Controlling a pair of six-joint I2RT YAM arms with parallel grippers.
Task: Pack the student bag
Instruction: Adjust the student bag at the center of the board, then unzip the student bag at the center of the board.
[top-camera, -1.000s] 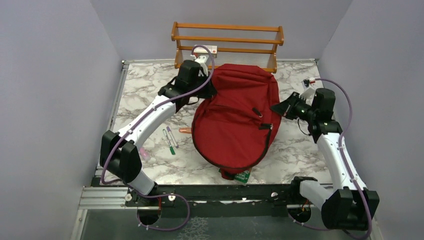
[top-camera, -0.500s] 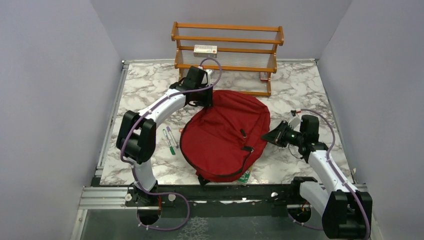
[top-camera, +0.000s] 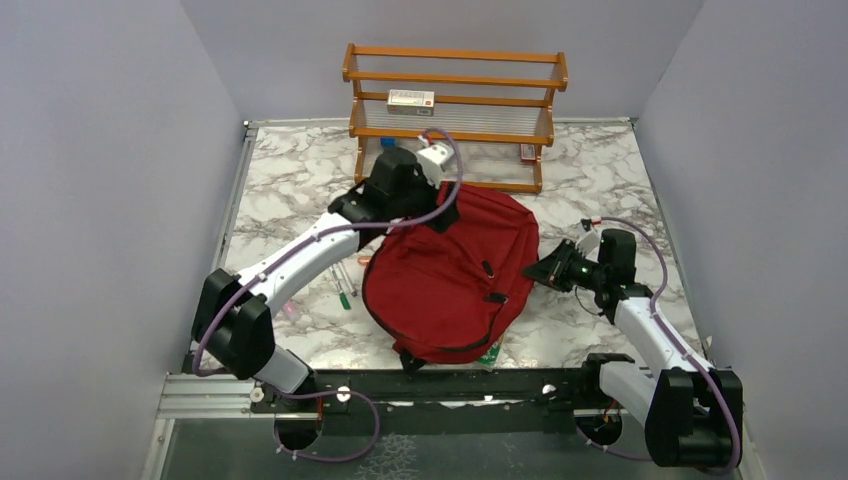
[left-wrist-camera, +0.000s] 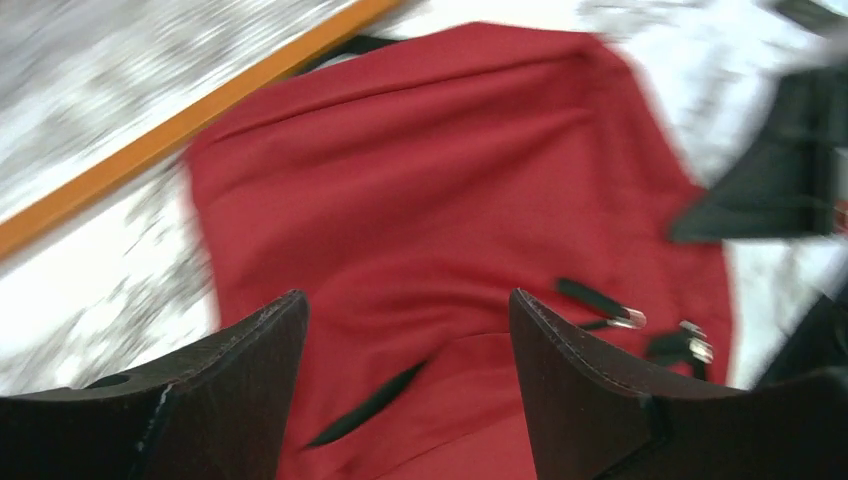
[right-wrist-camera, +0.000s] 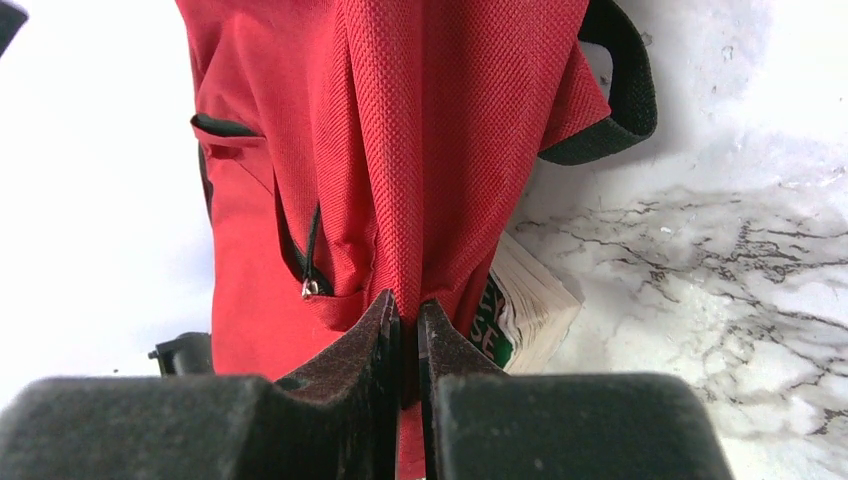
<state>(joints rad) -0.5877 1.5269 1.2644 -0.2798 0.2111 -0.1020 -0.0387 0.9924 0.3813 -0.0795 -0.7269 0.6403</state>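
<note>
A white marble-patterned table (top-camera: 290, 170) is filling the top view. A dark red student bag (top-camera: 450, 275) is lying flat at the middle of the table, its black zipper pulls showing on top and a black strap loop curling out at its side.

A wooden rack (top-camera: 455, 80) is standing at the bag's 12 o'clock, against the back wall.

The left tool (left-wrist-camera: 405, 305) is hovering over the bag's 11 o'clock corner, its fingers spread wide apart and holding nothing. The right tool (right-wrist-camera: 408, 310) is sitting at the bag's 3 o'clock edge, its fingers pressed together and pinching a raised fold of the red fabric.

A book (right-wrist-camera: 520, 300) with a green cover is poking out from under the bag at 6 o'clock. Two markers (top-camera: 340, 280) are lying on the table at the bag's 9 o'clock. A small box (top-camera: 411, 98) is resting on the rack's middle shelf.
</note>
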